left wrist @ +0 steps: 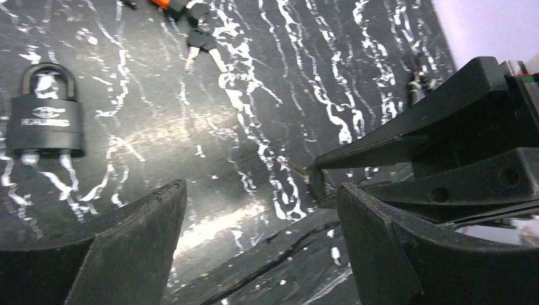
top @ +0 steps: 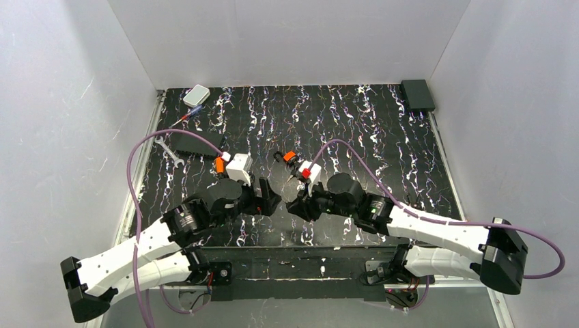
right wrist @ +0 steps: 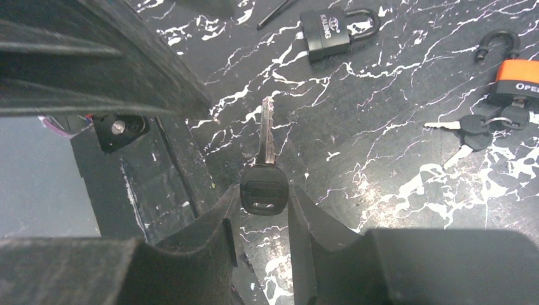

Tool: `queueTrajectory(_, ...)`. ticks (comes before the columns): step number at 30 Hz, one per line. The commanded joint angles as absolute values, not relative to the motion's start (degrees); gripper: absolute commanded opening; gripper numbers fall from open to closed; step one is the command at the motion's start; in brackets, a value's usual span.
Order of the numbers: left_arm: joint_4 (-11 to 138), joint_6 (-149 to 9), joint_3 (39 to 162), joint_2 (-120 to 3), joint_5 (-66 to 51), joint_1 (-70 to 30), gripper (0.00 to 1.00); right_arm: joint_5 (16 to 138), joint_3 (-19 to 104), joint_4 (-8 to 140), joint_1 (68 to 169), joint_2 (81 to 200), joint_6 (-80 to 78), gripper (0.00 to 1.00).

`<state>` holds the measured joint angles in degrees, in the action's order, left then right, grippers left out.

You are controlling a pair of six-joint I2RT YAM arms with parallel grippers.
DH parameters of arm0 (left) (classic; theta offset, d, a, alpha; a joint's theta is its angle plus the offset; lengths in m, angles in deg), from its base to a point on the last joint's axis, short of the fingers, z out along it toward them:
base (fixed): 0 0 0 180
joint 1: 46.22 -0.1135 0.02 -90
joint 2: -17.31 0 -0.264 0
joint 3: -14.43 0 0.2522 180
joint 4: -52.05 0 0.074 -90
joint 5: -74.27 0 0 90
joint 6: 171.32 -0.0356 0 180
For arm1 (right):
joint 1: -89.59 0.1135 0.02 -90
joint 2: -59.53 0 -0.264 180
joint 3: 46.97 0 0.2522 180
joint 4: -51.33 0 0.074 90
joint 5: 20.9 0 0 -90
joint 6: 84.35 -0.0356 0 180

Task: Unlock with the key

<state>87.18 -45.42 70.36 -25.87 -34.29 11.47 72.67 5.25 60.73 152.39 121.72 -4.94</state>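
Plainly, the right gripper point(right wrist: 262, 198) is clenched on the key point(right wrist: 264, 166), both fingers pressed against its black head and the thin blade pointing to 12 o'clock in the right wrist view. The blade tip is well clear of the tabletop. From the key, the dark padlock point(right wrist: 330, 33) lies flat at 1 o'clock, well apart, shackle closed, with only bare surface between the two. At 2 o'clock sits an orange-and-black lock point(right wrist: 518, 81) with its shackle swung open, and just below it a loose bunch of keys point(right wrist: 475, 124) with black heads. A broad black finger of the left arm crowds in at 10 o'clock, close beside the blade.

The left gripper point(left wrist: 260, 190) is released, jaws spread wide with nothing between them; in its own view the dark padlock lies at 10 o'clock and the right arm's fingers push in from 3 o'clock. Seen from above, the two grippers meet nose to nose near the table's centre.

Along the far left lie a white box point(top: 196, 94), a screwdriver point(top: 188, 117) and a wrench point(top: 167, 150); a black box point(top: 418, 94) sits at the far right corner.

The table point(top: 382, 137) is glossy black with white marble veins, enclosed by plain pale walls point(top: 287, 41).
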Motion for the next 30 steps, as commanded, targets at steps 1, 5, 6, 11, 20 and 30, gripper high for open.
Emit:
queueTrajectory(1, 79.1, -38.4, 69.1, -27.6, -30.3, 11.2, 0.84, 73.2, 5.8, 60.3, 152.9, 118.9, -6.0, 0.09)
queueTrajectory(5, 77.3, -34.1, 68.7, -29.2, -29.6, 11.2, 0.76, 73.8, 5.9, 60.7, 153.1, 117.8, -6.0, 0.09)
queueTrajectory(6, 76.9, -33.1, 68.5, -29.3, -29.4, 11.2, 0.74, 73.8, 5.9, 60.8, 153.1, 117.5, -6.1, 0.09)
queueTrajectory(11, 73.3, -28.9, 66.8, -29.3, -28.9, 11.2, 0.62, 73.8, 5.7, 60.7, 153.3, 116.5, -6.3, 0.09)
queueTrajectory(20, 69.1, -25.2, 65.4, -30.9, -27.1, 11.2, 0.48, 74.3, 5.6, 60.5, 153.5, 114.9, -6.9, 0.09)
queueTrajectory(30, 66.2, -23.5, 66.2, -34.1, -24.5, 11.2, 0.00, 75.0, 4.9, 60.7, 153.7, 112.8, -7.9, 0.28)
